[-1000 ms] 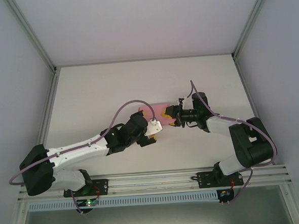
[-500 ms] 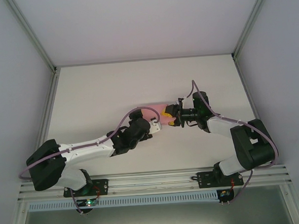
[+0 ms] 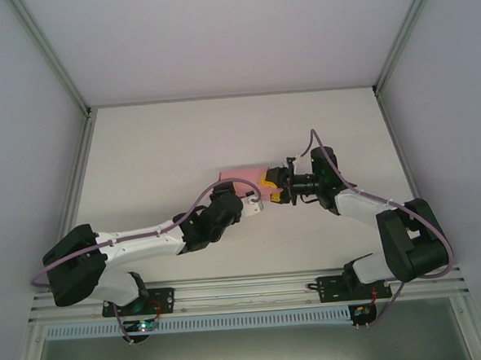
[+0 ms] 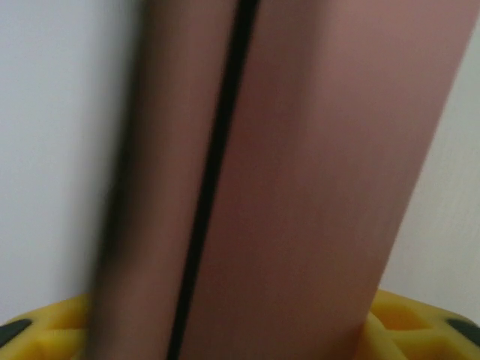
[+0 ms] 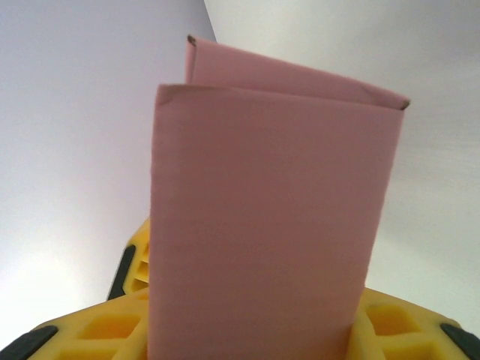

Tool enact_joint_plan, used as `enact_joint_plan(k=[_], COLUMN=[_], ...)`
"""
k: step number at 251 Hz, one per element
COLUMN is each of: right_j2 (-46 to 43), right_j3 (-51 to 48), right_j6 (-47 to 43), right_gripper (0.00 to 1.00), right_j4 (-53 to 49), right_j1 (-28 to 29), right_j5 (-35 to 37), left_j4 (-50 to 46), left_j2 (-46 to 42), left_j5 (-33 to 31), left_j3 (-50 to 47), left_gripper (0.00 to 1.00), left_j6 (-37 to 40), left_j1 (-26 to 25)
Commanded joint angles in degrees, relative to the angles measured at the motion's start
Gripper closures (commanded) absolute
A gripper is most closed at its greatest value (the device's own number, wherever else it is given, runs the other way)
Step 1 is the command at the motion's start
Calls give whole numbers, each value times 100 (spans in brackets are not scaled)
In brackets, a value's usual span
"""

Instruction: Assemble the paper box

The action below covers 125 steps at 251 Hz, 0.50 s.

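Plainly, the paper box is pink, folded.

There is one paper box, pink, held above one white table. The arms are two: the left arm reaches the box from its near-left side, and the right arm from its right side. The grippers are also two: the left gripper at the near edge of the box and the right gripper at its right end. Each wrist view shows two yellow fingers, one on each side of the box. The purple cables are two, one along each arm.
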Motion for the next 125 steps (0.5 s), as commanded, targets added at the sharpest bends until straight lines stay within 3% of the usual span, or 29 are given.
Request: enact_joint_plan(k=[1, 18, 43, 53, 58, 61, 90, 125], right_j2=[-90, -119, -160, -180, -198, -214, -408, -1010], right_j3=[-56, -76, -113, -129, -140, -136, -43, 382], right_j6=[-30, -30, -38, -53, -70, -85, -513, -1765], right_gripper=[56, 52, 38, 24, 5, 2, 2, 2], right_j4=[-26, -35, -52, -60, -69, -75, -585, -2126], right_j1=[46, 58, 53, 46, 47, 49, -44, -310], right_j5=[-98, -55, -42, -5, 15, 34, 230, 938], left_j4=[475, 542, 529, 475, 412, 374, -136, -841], left_j2=[17, 33, 35, 26, 18, 10, -50, -136], left_j5=[-146, -183, -166, -142, -103, -96, 111, 415], left_j3=[18, -5, 9, 11, 21, 28, 122, 256], left_gripper=[51, 52, 53, 54, 54, 54, 56, 57], left_j6=[100, 134, 130, 110, 90, 80, -122, -447], left_j1=[-116, -118, -115, -122, -120, -118, -121, -116])
